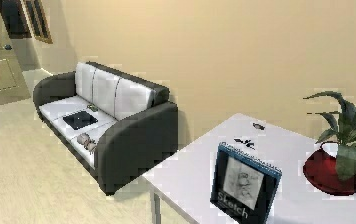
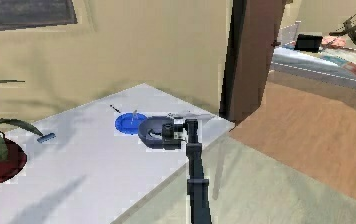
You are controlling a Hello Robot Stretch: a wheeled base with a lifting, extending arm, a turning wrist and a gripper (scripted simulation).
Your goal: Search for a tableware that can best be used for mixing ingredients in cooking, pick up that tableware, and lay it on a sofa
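Observation:
A low, round blue dish [image 2: 129, 123] lies on the white table [image 2: 86, 165] in the arm side view. My arm rises from the bottom edge, and the gripper [image 2: 151, 133] is at the dish's right side, above the tabletop. I cannot tell whether it touches the dish or holds anything. In the forward view a dark grey sofa [image 1: 136, 135] with white cushions stands at the left against the beige wall. Small dark items [image 1: 79, 119] lie on its seat.
The forward view's lower right has the white table [image 1: 186, 170] with a plant in a red pot [image 1: 331, 170], a framed drawing [image 1: 244, 185] and small dark bits [image 1: 250, 142]. In the arm side view, a dark door frame [image 2: 248, 60] opens onto a wood-floored room with a bed [image 2: 321, 62].

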